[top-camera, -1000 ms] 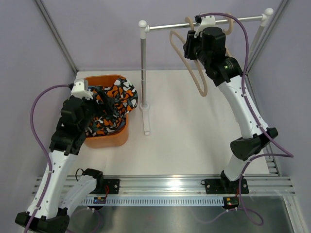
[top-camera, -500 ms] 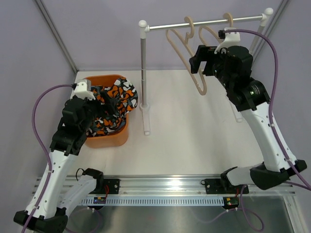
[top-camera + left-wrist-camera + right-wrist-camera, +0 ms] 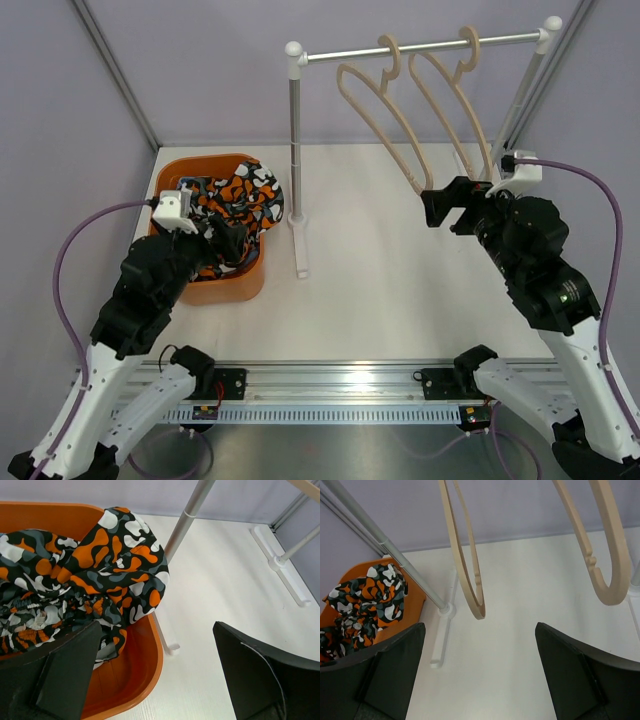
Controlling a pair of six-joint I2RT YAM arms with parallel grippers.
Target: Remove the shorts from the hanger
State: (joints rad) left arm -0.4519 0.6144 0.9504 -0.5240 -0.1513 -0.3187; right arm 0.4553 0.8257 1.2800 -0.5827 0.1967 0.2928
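white table between lilac walls bears camouflage shorts in orange bin.

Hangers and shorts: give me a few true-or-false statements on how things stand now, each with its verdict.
1. Both hangers on the rail are bare. True.
2. The camouflage shorts hang from a hanger. False: they lie in the orange bin.
3. The right claw is shut on a hanger. False: it is open, holds nothing, and sits below the hangers.
4. The left claw is open, over the bin's edge. True.
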